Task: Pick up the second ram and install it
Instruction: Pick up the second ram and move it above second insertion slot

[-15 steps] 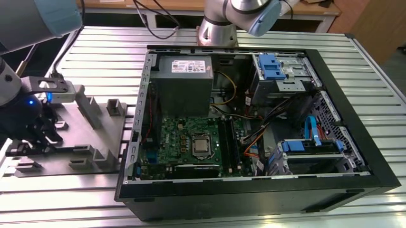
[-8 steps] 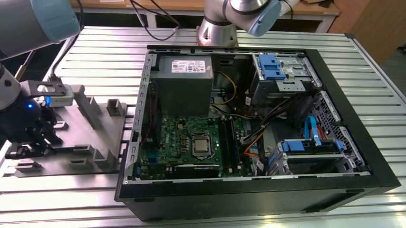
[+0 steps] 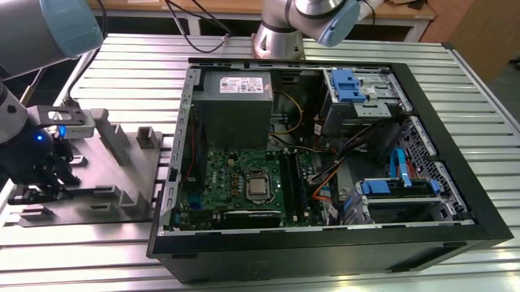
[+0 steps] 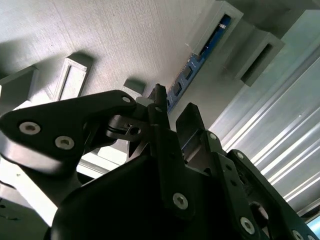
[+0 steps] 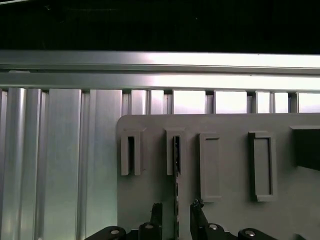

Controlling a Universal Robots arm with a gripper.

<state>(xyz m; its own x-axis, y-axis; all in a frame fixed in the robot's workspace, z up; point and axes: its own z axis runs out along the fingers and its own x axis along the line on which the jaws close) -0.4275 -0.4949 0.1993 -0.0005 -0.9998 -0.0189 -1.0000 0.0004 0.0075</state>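
Note:
The second ram stands on edge in a slotted holder of the grey fixture plate. It is a thin dark board, blue-edged in the second wrist view. My gripper is down over its near end and open, one black finger on each side of the board with a gap to each. The second wrist view shows the gripper straddling the stick the same way. In the exterior view the gripper hangs low over the fixture plate at the exterior view's left.
An open black computer case lies to the exterior view's right of the plate, with a green motherboard, silver CPU, power supply and cables inside. Ribbed aluminium table surrounds both. Raised grey blocks stand on the plate.

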